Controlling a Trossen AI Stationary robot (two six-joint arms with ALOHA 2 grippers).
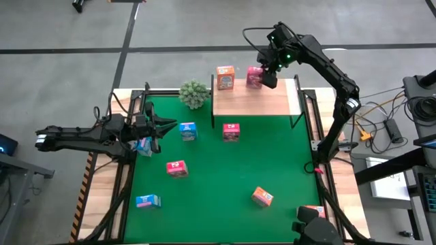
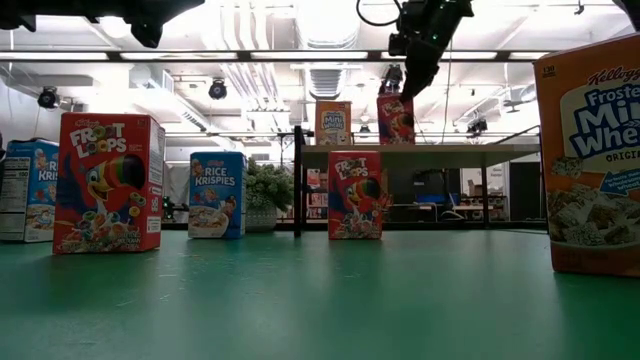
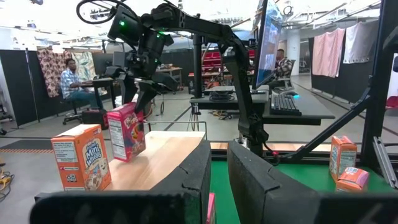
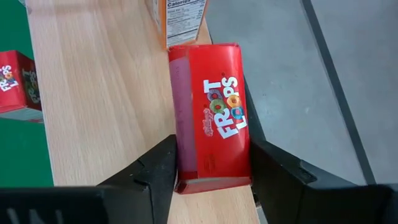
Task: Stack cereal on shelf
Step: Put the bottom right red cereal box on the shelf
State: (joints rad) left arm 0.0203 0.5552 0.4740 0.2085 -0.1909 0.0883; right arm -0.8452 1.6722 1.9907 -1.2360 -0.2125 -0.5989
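Straddling the red box [image 4: 211,115], right fingers [image 4: 155,168] stand apart; high view hides this.

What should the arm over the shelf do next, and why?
Probably lift straight up. The red box already stands on the shelf beside the orange box, and the right end effector has its fingers parted around it, so backing off avoids knocking it over.

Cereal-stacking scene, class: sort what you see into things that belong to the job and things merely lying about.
Belongs to the job:
- red Froot Loops box between the right gripper jaws
- orange Mini-Wheats box
- shelf
- Rice Krispies box

Just lying about:
- green plant
- person at a desk
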